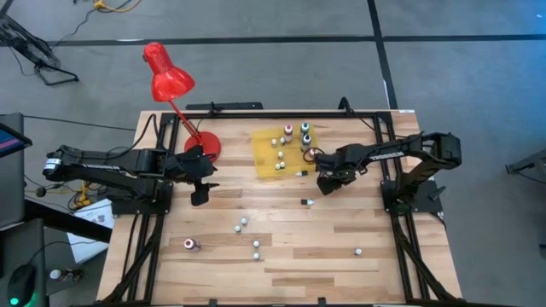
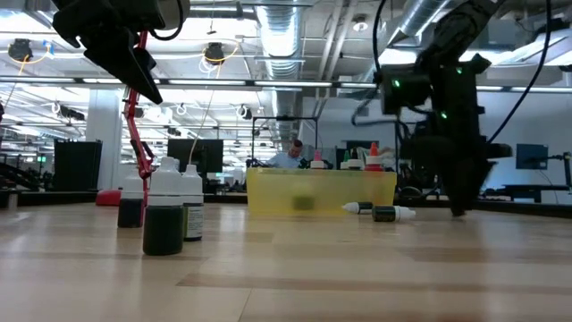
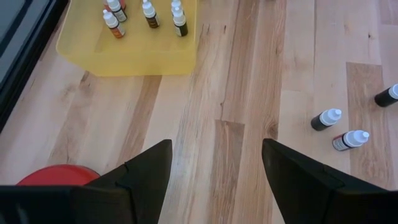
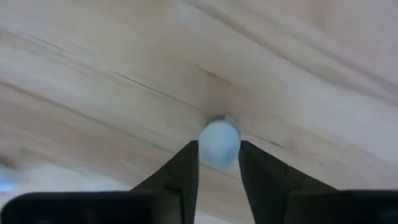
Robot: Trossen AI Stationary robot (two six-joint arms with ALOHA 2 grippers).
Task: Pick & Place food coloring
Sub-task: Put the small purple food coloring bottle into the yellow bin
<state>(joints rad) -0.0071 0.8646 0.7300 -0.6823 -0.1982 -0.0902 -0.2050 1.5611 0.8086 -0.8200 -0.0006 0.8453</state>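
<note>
Several tiny food coloring bottles stand in a yellow see-through bin at the far middle of the table. Others are scattered on the wood nearer the front, some upright and some lying on their sides. My right gripper points straight down just off the bin's near right corner, its fingers at the pale cap of one bottle; the bottle's body is hidden under the cap. My left gripper hangs open above the table beside the red lamp's base, with nothing between its fingers. My right gripper has the bottle's pale round cap between its two fingertips, one on each side. The fingers come from above, pointing down. The bottle appears to stand upright on the wood below them; whether its base is on the table is hidden.
A red desk lamp stands at the far left, its round base beside my left gripper. Black frame rails run along both table sides. The widest bare wood is along the near edge.
</note>
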